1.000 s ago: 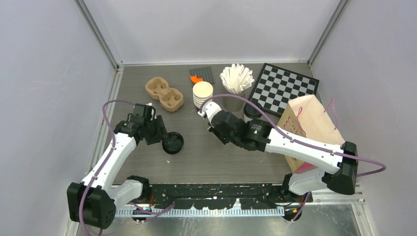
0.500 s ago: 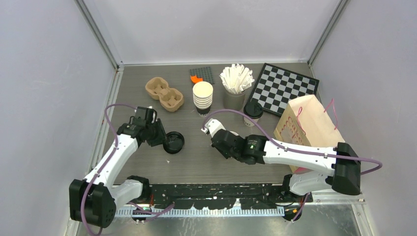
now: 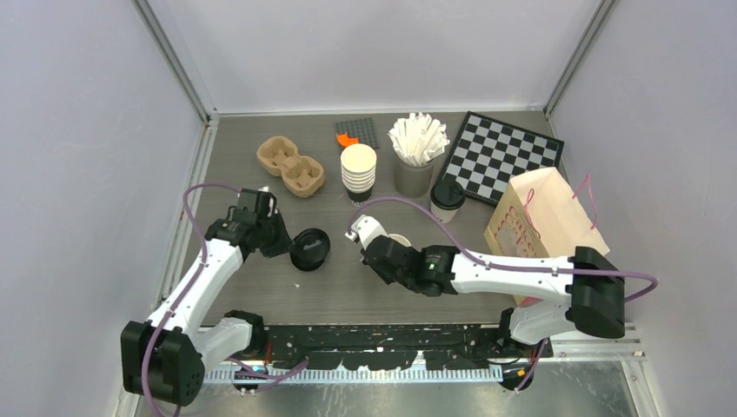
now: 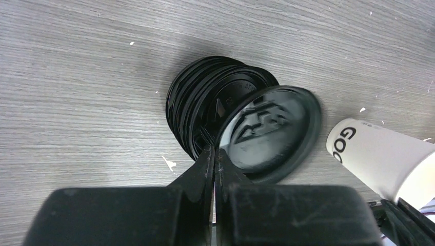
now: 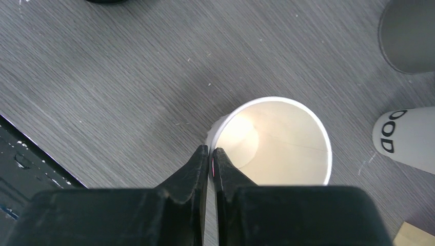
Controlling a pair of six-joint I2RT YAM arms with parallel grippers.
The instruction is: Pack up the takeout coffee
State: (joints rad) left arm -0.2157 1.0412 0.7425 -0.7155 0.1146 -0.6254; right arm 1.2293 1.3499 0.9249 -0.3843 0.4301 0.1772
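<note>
One takeout coffee (image 3: 448, 196), a cream cup with a black lid, stands by the chessboard. My right gripper (image 3: 386, 244) is shut on the rim of a lidless cream cup (image 3: 399, 241) standing mid-table. In the right wrist view the fingertips (image 5: 210, 154) pinch that open cup's wall (image 5: 277, 143). My left gripper (image 3: 288, 246) is shut on the rim of a black lid (image 4: 272, 134), tilted up off the stack of black lids (image 4: 201, 110). The held cup's side (image 4: 382, 159) shows at the right of the left wrist view.
A stack of lidless cups (image 3: 358, 168), a brown two-cup carrier (image 3: 290, 165), a grey holder of white sticks (image 3: 416, 148), a chessboard (image 3: 500, 154) and a small grey plate with an orange piece (image 3: 356, 133) stand at the back. An open paper bag (image 3: 541, 224) is at the right.
My right gripper has lowered a lidless cup onto the near middle of the table. My left gripper has tilted a lid off the lid stack and shifted slightly right.
</note>
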